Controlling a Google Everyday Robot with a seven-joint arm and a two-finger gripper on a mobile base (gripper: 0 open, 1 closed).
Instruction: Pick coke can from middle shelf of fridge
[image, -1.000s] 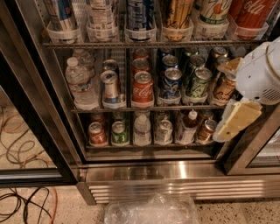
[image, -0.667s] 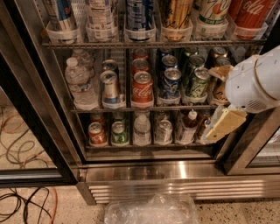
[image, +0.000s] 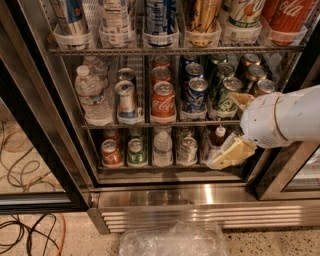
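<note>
The coke can (image: 163, 102), red with white script and a silver top, stands at the front of its lane on the middle shelf (image: 150, 124) of the fridge (image: 200, 196), with more red cans behind it. My gripper (image: 236, 127) comes in from the right on a white arm. It hangs in front of the right end of the middle and bottom shelves, well to the right of the coke can. Its tan fingers (image: 231, 153) are apart, open and empty.
A water bottle (image: 92, 95) and a silver can (image: 126, 100) stand left of the coke can; blue and green cans (image: 196, 97) stand to its right. Tall cans fill the top rack and small cans and bottles the bottom one. A plastic bag (image: 172, 241) and cables (image: 25, 165) lie on the floor.
My gripper and arm have moved left and slightly down, from the right edge of the view to in front of the fridge's right side. The cans have not moved.
</note>
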